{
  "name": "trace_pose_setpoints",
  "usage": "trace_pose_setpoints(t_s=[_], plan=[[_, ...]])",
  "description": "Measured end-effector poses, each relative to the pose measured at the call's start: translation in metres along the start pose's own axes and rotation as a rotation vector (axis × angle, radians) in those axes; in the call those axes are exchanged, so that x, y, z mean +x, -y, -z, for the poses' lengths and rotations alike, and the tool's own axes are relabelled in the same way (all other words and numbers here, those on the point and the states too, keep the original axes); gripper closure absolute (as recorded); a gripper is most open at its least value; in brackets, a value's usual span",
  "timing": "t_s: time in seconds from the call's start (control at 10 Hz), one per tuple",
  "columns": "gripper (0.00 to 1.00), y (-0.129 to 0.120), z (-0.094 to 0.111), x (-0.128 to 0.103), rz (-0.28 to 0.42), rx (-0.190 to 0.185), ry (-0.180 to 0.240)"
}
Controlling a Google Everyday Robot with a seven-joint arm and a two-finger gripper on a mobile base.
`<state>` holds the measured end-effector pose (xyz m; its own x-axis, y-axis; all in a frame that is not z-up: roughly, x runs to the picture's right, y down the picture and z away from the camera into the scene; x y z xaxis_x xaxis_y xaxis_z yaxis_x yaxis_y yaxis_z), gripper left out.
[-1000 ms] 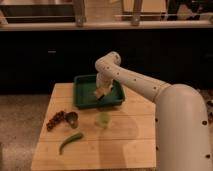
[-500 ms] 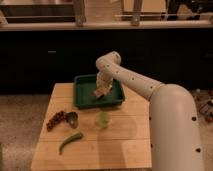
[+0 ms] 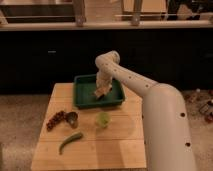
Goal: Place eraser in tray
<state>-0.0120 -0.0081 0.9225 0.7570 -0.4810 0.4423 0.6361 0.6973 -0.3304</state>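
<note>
Camera view: wooden desk (image 3: 100,145) seen from the front, dark cabinets behind, speckled floor around. Dark green tray (image 3: 81,95) at the far edge of the desk, roughly centred, raised rim visible on the left and front sides. White arm (image 3: 150,95) entering from lower right, elbow bent high behind the tray, forearm angled down into it. Gripper (image 3: 100,92) over the right half of the tray, low, inside the rim outline as seen from here. Fingers: cannot tell whether spread or closed, merged with a pale blur at the tip. Eraser not separable from the gripper; pale tan patch at the gripper tip could be it, cannot confirm, and cannot tell whether it touches the tray floor. In front of the tray, near desk centre: small light green cup-like item (image 3: 103,119), apart from the tray's front rim. Left of that: small metal cup (image 3: 72,119), with a dark red cluster (image 3: 56,120) just beside it on its left, touching or nearly so. Nearer the front-left: green curved vegetable, chilli- or bean-shaped (image 3: 70,142), lying flat, apart from the others. Right half of the desk partly hidden behind the arm's large white body.
</note>
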Motion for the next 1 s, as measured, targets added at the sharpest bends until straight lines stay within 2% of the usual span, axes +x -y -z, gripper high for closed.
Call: trace_pose_setpoints(t_s=[0.2,0.3,0.7,0.8,1.0], plan=[[0.72,0.003,-0.006,0.001,0.011,-0.021,0.012],[0.64,0.004,-0.007,0.003,0.011,-0.023,0.015],[0.23,0.007,-0.011,0.012,0.0,-0.032,0.028],[0.2,0.007,-0.011,0.013,0.0,-0.034,0.032],[0.2,0.005,-0.01,0.017,-0.003,-0.037,0.041]])
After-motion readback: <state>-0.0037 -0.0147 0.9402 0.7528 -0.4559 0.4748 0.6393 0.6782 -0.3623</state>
